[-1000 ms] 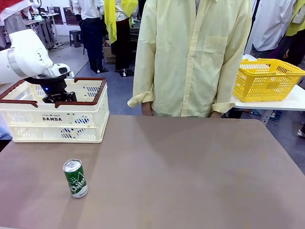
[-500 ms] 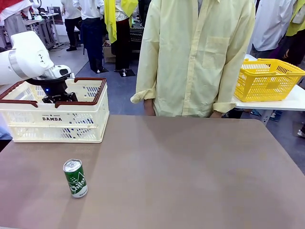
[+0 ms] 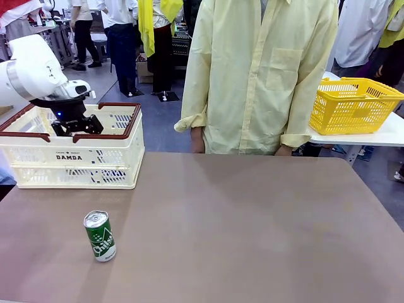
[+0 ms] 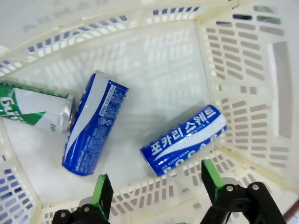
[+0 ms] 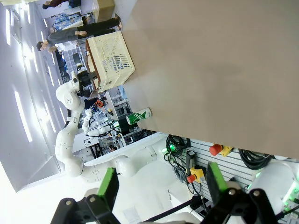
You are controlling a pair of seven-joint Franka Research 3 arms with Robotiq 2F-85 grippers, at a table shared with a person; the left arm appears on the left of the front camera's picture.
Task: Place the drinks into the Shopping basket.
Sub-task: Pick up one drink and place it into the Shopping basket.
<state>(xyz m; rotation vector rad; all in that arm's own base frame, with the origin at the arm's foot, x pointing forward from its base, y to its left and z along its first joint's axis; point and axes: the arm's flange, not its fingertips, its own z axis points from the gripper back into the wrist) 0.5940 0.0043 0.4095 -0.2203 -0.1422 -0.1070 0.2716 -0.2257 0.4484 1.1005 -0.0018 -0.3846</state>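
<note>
Left arm's black gripper [image 3: 77, 125] hangs inside cream-white slotted plastic crate w/ red-brown rim [image 3: 76, 158]; green silver-topped drink can [image 3: 100, 236] stands upright on brown table [image 3: 252, 221], well away from person in pale yellow shirt [image 3: 255, 76].

The left gripper [image 3: 77, 128] has been lifted a little higher above the Shopping basket [image 3: 76, 165] than a second ago. Its jaws have been opened wide, with nothing between them. Behind the Shopping basket, a far-off person in a white top [image 3: 82, 28] has been moved further left.
</note>
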